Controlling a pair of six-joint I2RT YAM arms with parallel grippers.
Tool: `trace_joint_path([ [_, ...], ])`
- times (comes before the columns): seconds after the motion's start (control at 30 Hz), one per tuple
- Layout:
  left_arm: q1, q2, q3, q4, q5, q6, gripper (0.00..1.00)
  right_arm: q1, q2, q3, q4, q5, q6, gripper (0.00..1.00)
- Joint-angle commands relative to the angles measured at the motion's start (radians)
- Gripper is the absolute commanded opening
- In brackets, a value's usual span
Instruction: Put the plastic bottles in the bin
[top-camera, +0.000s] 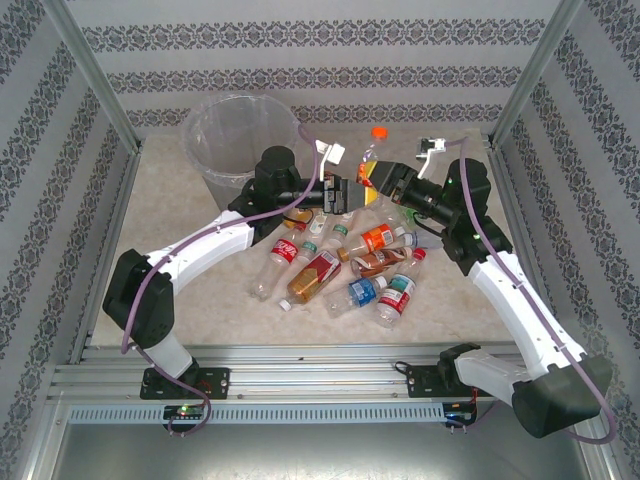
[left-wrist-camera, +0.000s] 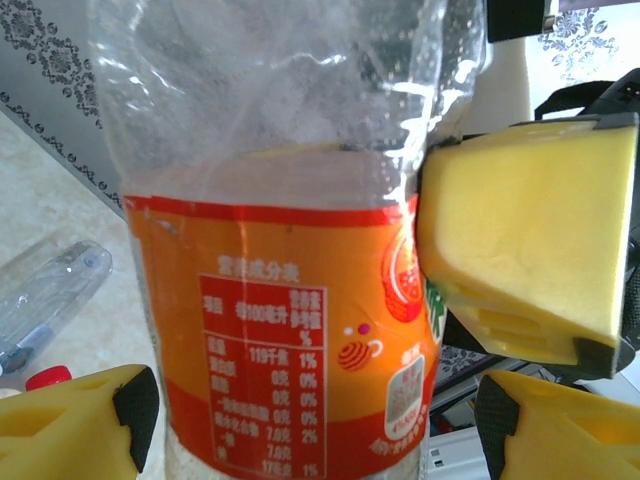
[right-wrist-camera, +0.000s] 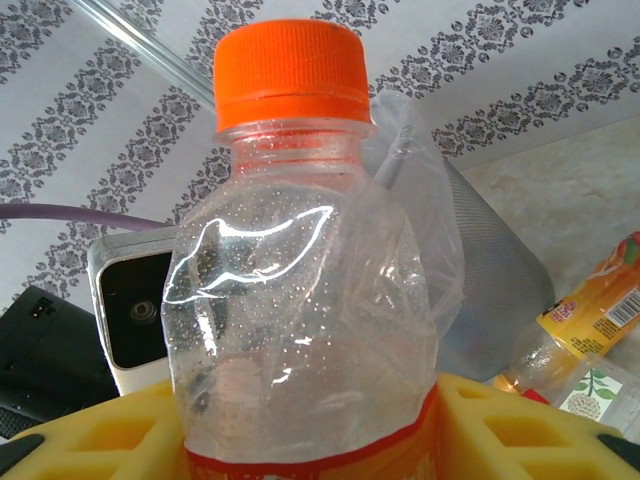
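Right gripper (top-camera: 383, 180): clamped on orange-capped bottle (top-camera: 374, 158). Its yellow foam-like fingers (right-wrist-camera: 110, 430) press the lower body from both sides. From the left wrist, one pad dents the label edge.

Left gripper (top-camera: 337, 192): spread, straddling the same bottle low down. One finger (left-wrist-camera: 75, 425) sits right against the bottle wall, the other stands off with a visible gap. No grip.

Bottle: thin clear plastic, creased and dented, with fine droplets inside the upper half. It has a ribbed orange screw cap and a glossy orange-and-red label band with printed text around the lower half.

Orientation: long axis roughly upright, cap topmost, base down between the fingers.

Position: in the air between the two grippers, to the right of the bin (top-camera: 215, 135), beyond the heap of other plastic bottles (top-camera: 345, 265) lying on their sides on the pale mottled table (top-camera: 190, 280).

Bin: grey, translucent, round, with a clear bag liner.
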Motion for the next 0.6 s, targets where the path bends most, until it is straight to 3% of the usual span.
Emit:
trace_joint_path([
  [0.0,-0.023,0.015,0.022,0.077,0.032,-0.02,0.84,0.01,0.006,0.024,0.062,-0.033,0.023,0.53],
  [0.47,-0.027,0.005,0.033,0.028,0.007,-0.002,0.6,0.014,-0.013,0.007,0.054,-0.024,0.019,0.53],
  [0.57,-0.026,-0.007,0.032,0.013,-0.005,0.016,0.58,0.014,-0.023,-0.002,0.051,-0.021,0.018,0.57],
])
